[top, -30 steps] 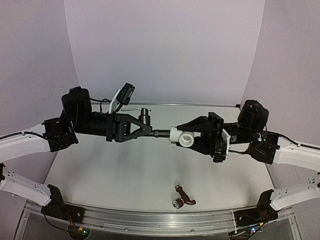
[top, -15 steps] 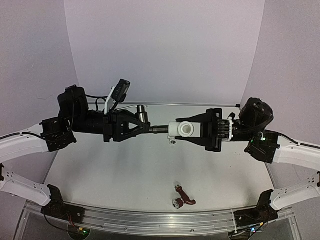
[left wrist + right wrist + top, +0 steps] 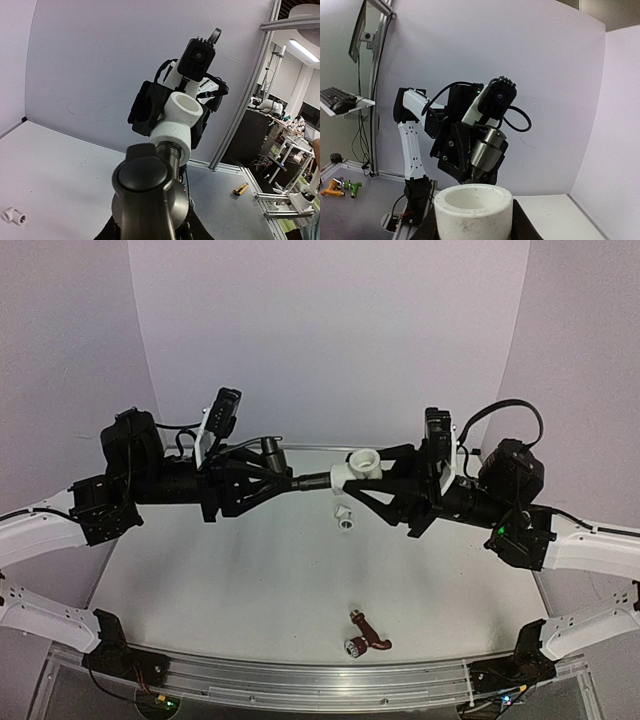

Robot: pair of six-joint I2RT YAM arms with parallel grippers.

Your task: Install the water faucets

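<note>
Worktop, white, lilac backdrop. Dark faucet: upper centre, aloft, clamped in left gripper, thread seated in white elbow fitting gripped by right gripper. Brown faucet: lying lower centre. Risk: tilted axes could cross-thread or slip the joint.

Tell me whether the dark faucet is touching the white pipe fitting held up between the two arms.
Touching. The left wrist view shows the threaded end of the dark faucet seated in the white pipe fitting, with no gap.
</note>
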